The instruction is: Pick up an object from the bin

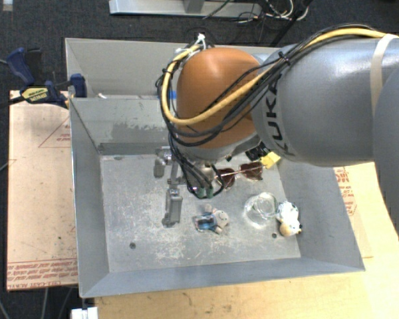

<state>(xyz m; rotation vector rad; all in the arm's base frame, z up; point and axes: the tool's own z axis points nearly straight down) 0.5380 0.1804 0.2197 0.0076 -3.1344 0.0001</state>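
Observation:
My gripper [171, 212] hangs below the orange dome, over the bin floor left of centre, with nothing seen in it. Just to its right lies a small blue, white and grey object [210, 222], a short way off and apart from the gripper. Brown-lensed sunglasses [242, 173] lie up against the arm at the middle of the bin, partly hidden by cables.
A clear plastic cup-like piece [260, 211] lies right of centre, and next to it a small white and yellow toy figure [288, 220]. A yellow bit [270, 159] pokes out under the arm. The arm and dome cover the bin's back right part; the left floor is bare metal.

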